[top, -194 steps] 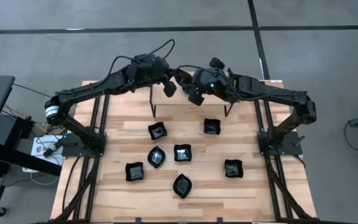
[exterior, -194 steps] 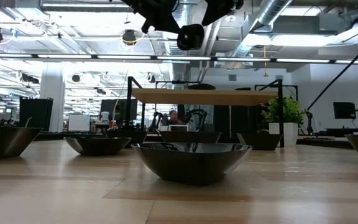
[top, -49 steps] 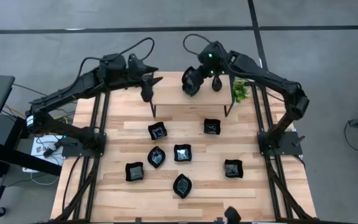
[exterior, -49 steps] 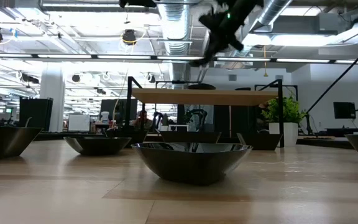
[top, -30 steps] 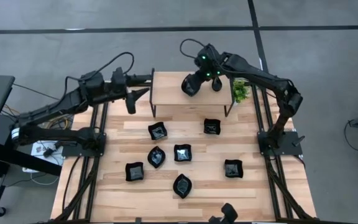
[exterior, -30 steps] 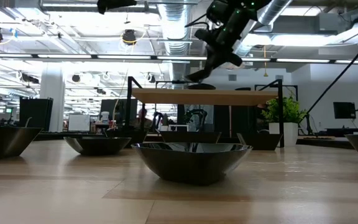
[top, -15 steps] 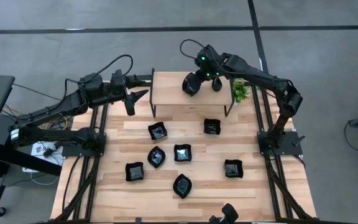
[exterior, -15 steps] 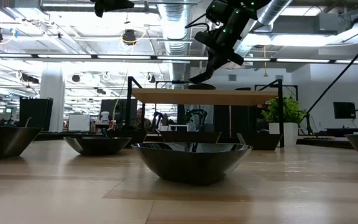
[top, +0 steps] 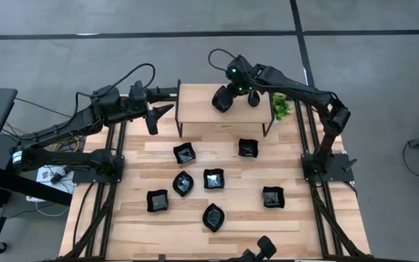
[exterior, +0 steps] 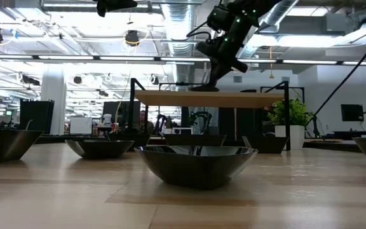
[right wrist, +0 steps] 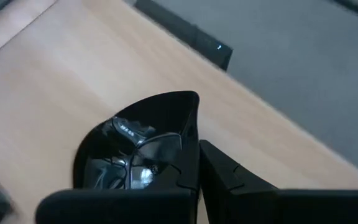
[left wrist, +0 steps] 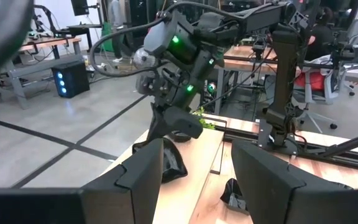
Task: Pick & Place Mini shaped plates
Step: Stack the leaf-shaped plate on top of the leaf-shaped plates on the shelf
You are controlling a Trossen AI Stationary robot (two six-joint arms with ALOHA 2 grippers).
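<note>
A raised wooden shelf (top: 222,113) on thin dark legs is taken as the landmark, standing at the far end of the table (top: 122,233). The right gripper (top: 224,100) is seen over the shelf's top, its fingers pressed together on the rim of a black teardrop plate (right wrist: 138,146), which is held low over the shelf's wood; whether the plate touches the wood cannot be told. A second black dish (top: 254,99) is seen on the shelf, just beside the held plate, toward the small green plant (top: 280,106) that stands at the shelf's right end. The left gripper (top: 153,116) is held in the air just off the shelf's left end, its fingers spread and nothing between them. On the table in front of the shelf seven more mini shaped plates are laid out apart from one another: a square plate (top: 248,148) nearest the shelf, another square (top: 184,153) to its left, a leaf oval (top: 183,183) and a square (top: 213,178) in front of those, and farthest from the shelf a square (top: 157,201), a leaf oval (top: 212,216) and a square (top: 273,196).
</note>
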